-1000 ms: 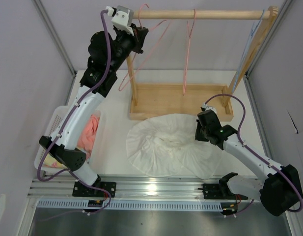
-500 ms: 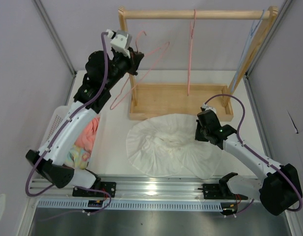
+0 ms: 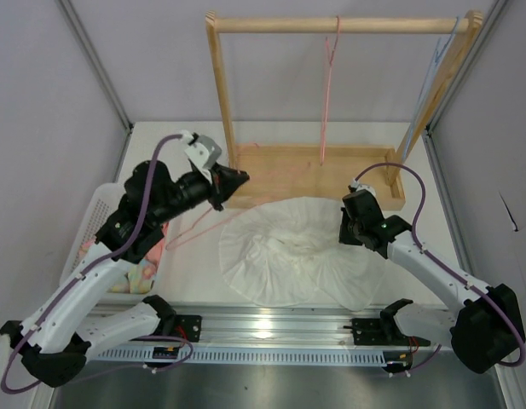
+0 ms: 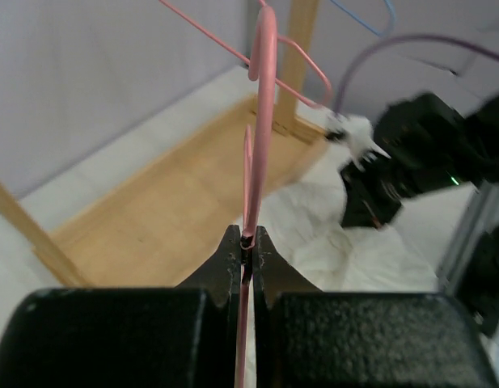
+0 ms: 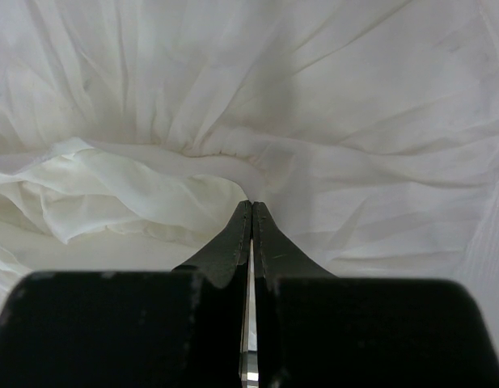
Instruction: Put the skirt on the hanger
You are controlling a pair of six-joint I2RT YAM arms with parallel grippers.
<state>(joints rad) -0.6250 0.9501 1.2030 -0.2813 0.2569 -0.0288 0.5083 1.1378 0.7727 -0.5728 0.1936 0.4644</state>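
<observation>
The white skirt (image 3: 288,256) lies spread flat on the table in front of the wooden rack. My left gripper (image 3: 235,181) hovers just left of the rack's base, shut on the thin wire of the pale pink hanger (image 3: 203,226), which slants down toward the table on the left. In the left wrist view the hanger (image 4: 261,121) rises straight up out of the closed gripper (image 4: 246,238), with the skirt (image 4: 338,234) beyond. My right gripper (image 3: 348,227) sits at the skirt's right edge, shut. Its tips (image 5: 251,204) hover a little above crinkled skirt fabric (image 5: 314,97); no fabric shows between them.
The wooden rack's rail (image 3: 335,25) holds a deeper pink hanger (image 3: 328,94) in the middle and a light blue hanger (image 3: 440,51) at the right post. Its tray base (image 3: 288,175) stands behind the skirt. A white basket (image 3: 99,213) with pink and yellow clothes (image 3: 147,264) stands at left.
My left arm has come down and back from the rail with the hanger, to well above the table left of the rack. The right arm and skirt have not moved.
</observation>
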